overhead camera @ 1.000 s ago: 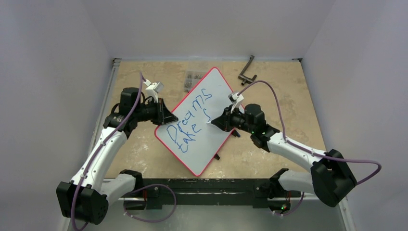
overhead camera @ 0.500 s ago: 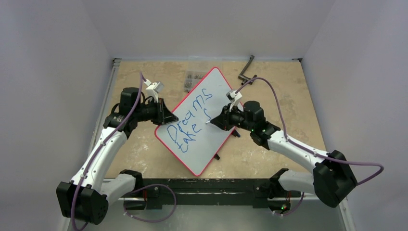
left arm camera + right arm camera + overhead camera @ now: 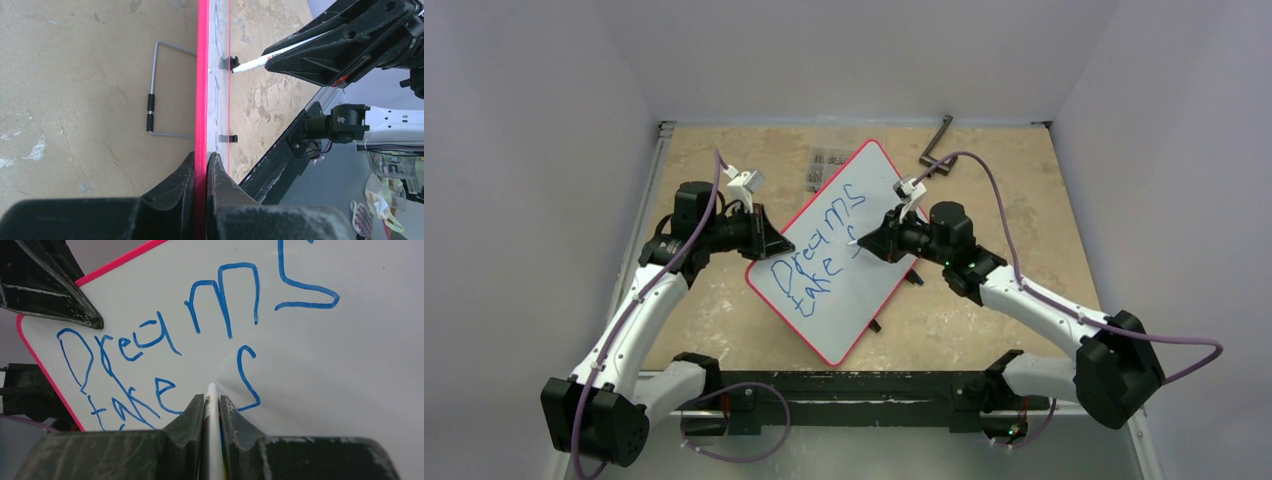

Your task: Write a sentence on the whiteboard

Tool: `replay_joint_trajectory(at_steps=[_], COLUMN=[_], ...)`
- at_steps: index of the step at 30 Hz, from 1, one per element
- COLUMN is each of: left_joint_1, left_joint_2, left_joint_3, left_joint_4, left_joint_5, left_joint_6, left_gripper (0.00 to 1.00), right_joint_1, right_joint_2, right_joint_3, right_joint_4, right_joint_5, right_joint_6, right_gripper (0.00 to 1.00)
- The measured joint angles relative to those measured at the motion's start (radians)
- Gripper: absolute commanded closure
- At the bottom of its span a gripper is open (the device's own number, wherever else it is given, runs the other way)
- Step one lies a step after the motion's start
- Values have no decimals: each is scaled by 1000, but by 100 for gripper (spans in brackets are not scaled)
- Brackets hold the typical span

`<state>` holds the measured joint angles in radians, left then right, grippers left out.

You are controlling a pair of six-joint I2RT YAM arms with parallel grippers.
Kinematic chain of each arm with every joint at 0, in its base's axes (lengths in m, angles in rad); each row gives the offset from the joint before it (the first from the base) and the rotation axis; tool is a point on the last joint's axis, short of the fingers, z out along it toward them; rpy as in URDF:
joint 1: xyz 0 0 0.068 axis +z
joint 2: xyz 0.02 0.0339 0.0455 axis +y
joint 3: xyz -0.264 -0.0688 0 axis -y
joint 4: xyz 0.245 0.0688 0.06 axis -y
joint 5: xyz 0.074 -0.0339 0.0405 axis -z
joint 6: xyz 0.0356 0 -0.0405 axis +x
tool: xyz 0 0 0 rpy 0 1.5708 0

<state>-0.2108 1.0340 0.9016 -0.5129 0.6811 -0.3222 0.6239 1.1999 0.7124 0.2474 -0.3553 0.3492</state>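
Note:
The whiteboard [image 3: 864,290] stands tilted on the table, red-rimmed. My left gripper [image 3: 769,243] is shut on its left edge; in the left wrist view the red rim [image 3: 202,75] runs between the closed fingers [image 3: 202,160]. The sentence [image 3: 819,245] is blue lettering in two lines, "Dreams" over "take" plus one curved stroke [image 3: 247,375]. My right gripper [image 3: 871,243] is shut on a white marker [image 3: 212,405]. Its tip [image 3: 234,69] sits at the board's face just left of that curved stroke; I cannot tell whether it touches.
A black bent tool [image 3: 937,148] lies at the far right of the table and a clear compartment box of small parts [image 3: 824,165] behind the board. A wire stand [image 3: 155,100] lies behind the board. Black clips [image 3: 914,278] sit under its lower edge. Grey walls close in three sides.
My right gripper has shifted slightly upward along the board with the marker. The lettering looks the same. The left arm and the board have not moved.

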Motion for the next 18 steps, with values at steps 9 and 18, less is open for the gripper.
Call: replay_joint_trajectory(at_steps=[9,18], left_joint_1=[0,0], left_joint_2=[1,1], left_joint_3=[0,0], left_joint_4=[-1,-1], left_joint_5=[-3,-4], left_joint_6=[0,0], left_gripper=[100,100], right_joint_1=[0,4], right_joint_2=[59,58], right_joint_3=[11,26], right_joint_4=[7,3], right_joint_5=[6,70], right_joint_6=[-2,2], right_gripper=[100,100])
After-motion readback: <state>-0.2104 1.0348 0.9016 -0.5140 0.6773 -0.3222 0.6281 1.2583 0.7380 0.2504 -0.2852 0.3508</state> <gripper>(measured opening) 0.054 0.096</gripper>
